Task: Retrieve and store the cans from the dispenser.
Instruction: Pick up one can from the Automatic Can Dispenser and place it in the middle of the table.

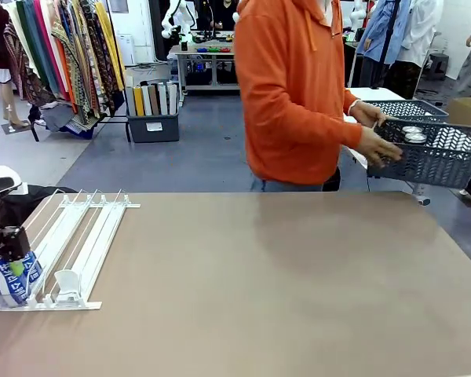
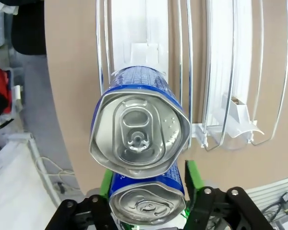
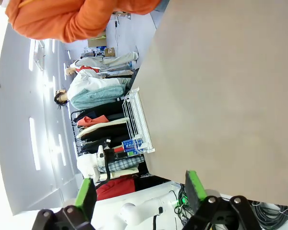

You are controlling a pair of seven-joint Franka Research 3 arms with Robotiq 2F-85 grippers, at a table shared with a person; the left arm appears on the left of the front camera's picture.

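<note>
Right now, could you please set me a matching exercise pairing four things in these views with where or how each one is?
Things:
1. front blue can
2. mesh basket
3. right gripper
4. dispenser

Places or states:
A. open, holding nothing
B. flat on the table's left side
C. in the person's hands, beyond the table
D. between the green pads of the left gripper

Pairs: 1-D, 2-C, 3-A, 4-B
</note>
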